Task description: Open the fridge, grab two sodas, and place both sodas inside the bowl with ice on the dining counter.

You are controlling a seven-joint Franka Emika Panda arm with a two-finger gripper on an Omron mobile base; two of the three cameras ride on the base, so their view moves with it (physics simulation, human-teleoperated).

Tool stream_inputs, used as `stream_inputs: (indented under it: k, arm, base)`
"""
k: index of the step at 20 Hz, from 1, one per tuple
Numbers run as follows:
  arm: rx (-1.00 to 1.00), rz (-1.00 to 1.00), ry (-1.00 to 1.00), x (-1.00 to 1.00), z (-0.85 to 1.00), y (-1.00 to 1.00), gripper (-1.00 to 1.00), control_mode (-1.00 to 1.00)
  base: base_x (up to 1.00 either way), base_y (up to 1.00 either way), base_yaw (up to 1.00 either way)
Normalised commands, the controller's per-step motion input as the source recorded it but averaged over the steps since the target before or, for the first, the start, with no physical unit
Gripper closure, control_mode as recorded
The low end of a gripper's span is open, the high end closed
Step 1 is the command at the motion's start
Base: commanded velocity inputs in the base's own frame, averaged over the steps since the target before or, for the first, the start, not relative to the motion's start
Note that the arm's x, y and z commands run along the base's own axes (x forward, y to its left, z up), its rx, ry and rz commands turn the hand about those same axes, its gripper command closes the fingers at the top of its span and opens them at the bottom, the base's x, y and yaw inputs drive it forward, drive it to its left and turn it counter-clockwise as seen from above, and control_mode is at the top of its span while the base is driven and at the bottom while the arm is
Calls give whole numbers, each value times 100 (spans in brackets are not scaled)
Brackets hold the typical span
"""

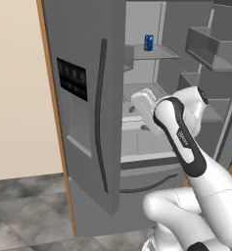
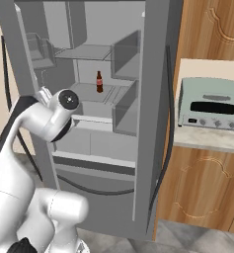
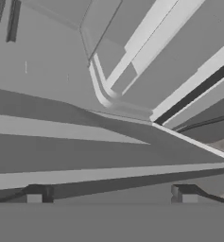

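The grey steel fridge (image 1: pixel 88 122) stands with both doors swung open, and its shelves show. A blue can (image 1: pixel 148 42) rests on an upper shelf at the back. On a lower shelf stands a dark brown bottle (image 2: pixel 99 82) with a red label. My arm reaches into the fridge at about middle height, below the can's shelf. In the hand view my gripper (image 3: pixel 111 194) is open, its two dark tips wide apart with nothing between them, facing grey shelf edges and inner walls. The bowl and the dining counter are out of view.
A pale green toaster oven (image 2: pixel 210 104) sits on the wall counter right of the fridge, between wooden cabinets (image 2: pixel 202 197). The right door's bins (image 1: pixel 210 49) jut out beside my arm. The bottom drawer (image 1: pixel 147 184) is closed. A beige wall (image 1: pixel 19 98) lies to the left.
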Motion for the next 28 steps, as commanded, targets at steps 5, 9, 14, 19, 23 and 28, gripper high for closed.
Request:
stream_inputs:
  k: [5, 9, 14, 19, 23, 28]
  arm:
    - [4, 3, 0, 9, -5, 57, -100, -100]
    - [0, 18, 0, -27, 0, 70, -100, -100]
    - [0, 21, 0, -38, 0, 78, -100, -100]
    - [0, 18, 0, -1, 0, 86, -100, -100]
    - [0, 12, 0, 3, 0, 96, -100, -100]
    - [0, 6, -2, 0, 0, 93, -100, -100]
  base:
    - [0, 0, 0]
    - [0, 0, 0]
    - [0, 0, 0]
    - [0, 0, 0]
    - [0, 0, 0]
    - [0, 0, 0]
